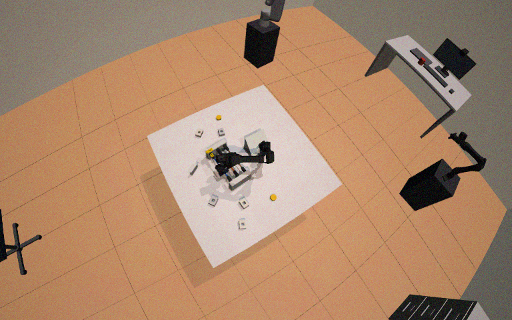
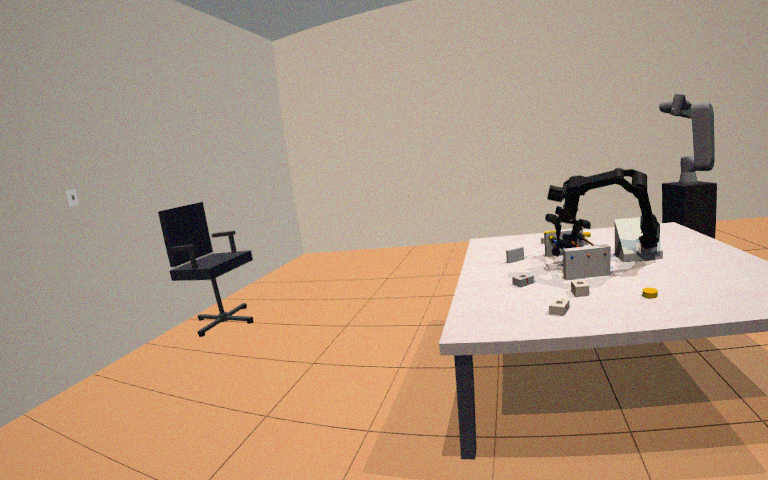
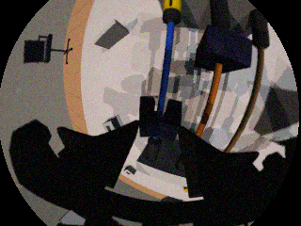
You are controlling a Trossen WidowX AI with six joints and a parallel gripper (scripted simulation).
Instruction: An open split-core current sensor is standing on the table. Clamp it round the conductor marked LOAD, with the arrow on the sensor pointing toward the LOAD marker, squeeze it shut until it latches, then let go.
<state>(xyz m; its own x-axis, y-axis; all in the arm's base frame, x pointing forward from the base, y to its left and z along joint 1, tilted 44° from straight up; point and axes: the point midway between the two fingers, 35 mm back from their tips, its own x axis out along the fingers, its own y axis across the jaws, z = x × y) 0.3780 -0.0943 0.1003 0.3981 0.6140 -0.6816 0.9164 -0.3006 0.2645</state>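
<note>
My gripper [image 3: 158,126] [image 2: 557,246] is shut on the dark current sensor [image 3: 161,130], over the rack of conductors. In the wrist view, the sensor's two dark prongs stand apart, with the blue conductor [image 3: 166,63] running down between them. I cannot tell whether the sensor is latched, and its arrow is not visible. A yellow marker [image 3: 172,9] sits round the top of the blue conductor. Its lettering is not readable. In the top and exterior views the arm hides most of the sensor.
A dark block [image 3: 225,48] sits on the orange conductor [image 3: 212,89], right of the blue one. A brown conductor [image 3: 258,85] is farther right. The grey rack wall [image 2: 586,262] stands nearby. Small square blocks [image 1: 213,200] [image 1: 243,203] and a yellow disc [image 1: 273,197] lie on the table [image 1: 302,166].
</note>
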